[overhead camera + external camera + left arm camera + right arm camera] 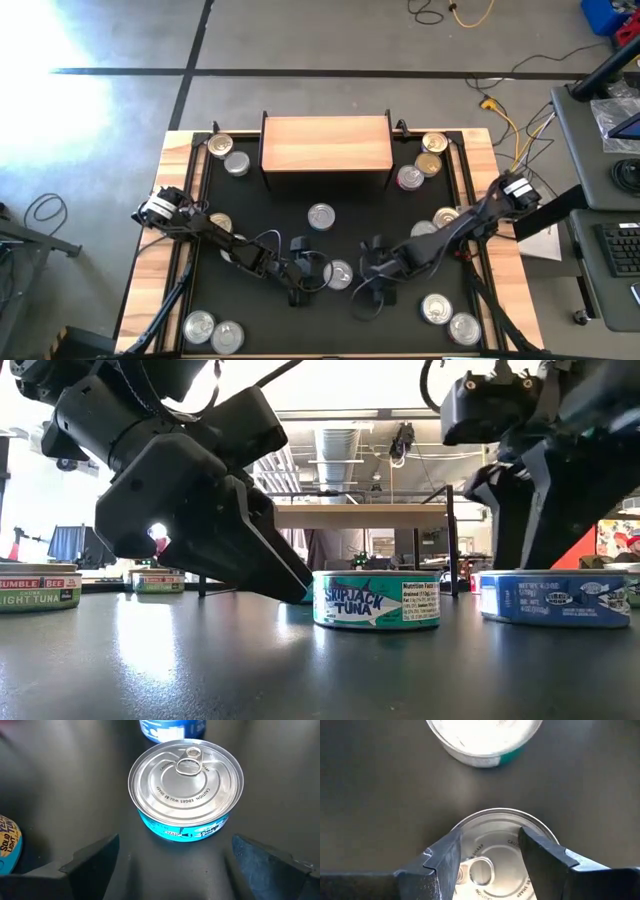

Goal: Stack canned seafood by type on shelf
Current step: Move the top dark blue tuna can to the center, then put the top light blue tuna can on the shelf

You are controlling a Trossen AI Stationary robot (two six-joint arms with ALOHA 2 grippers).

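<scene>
Left gripper (312, 275) is low at the near-centre of the table, fingers (87, 862) spread wide with the teal Skipjack tuna tin (186, 787) just ahead of them, apart, nothing held. Reads as the line-up before a side pinch on that tin.

Right gripper (368, 280) hangs just right of it, jaws parted, not closed on anything. Its wrist view shows the fingers (442, 865) over a silver pull-tab lid (495, 862); can't tell whether they touch it. In the low view a blue-label tin (555, 597) sits under that arm, right of the Skipjack tin. Judgement: the right arm is parked or staged on its own tin while the left works.

Shelf (326, 143) stands at the far centre, top board bare, no tins on it, so stacking has not started there.

Tin count from the high view, about fifteen:
- far left: two, one gold lid (220, 147), one silver
- far right: three, including a gold lid (434, 144)
- centre: one silver (321, 216), plus the Skipjack tin
- left, part-hidden by the arm: one or two
- right, by the arm: two
- near left: two
- near right: two

Scattered in loose clusters around the mat, types mixed; labels mostly unreadable from above.
</scene>
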